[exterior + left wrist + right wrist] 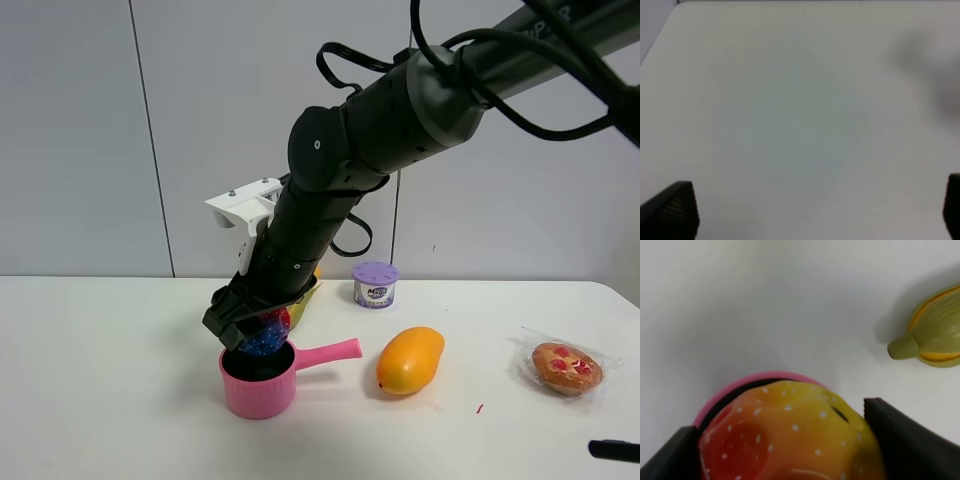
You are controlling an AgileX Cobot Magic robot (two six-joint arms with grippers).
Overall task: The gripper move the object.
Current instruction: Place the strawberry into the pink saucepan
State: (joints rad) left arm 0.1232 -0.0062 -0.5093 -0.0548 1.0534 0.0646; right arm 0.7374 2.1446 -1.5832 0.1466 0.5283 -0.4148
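Note:
The object, a small bumpy red and blue ball (265, 335), sits between the fingers of my right gripper (250, 335), just above the opening of a pink pot (258, 390). In the right wrist view the ball (790, 435) looks red and orange-yellow with white specks. It fills the gap of the right gripper (790, 452), with the pot's pink rim (740, 385) just beneath. The right arm reaches across from the upper right. My left gripper (812, 215) is open over bare white table and does not show in the exterior high view.
The pot's handle (330, 350) points right toward an orange-yellow mango (410, 360). A wrapped round pastry (566, 367) lies far right. A purple-lidded cup (375, 284) stands at the back. A yellow-green fruit-like thing (935, 335) lies behind the arm. A black part (612, 450) shows at the front right edge.

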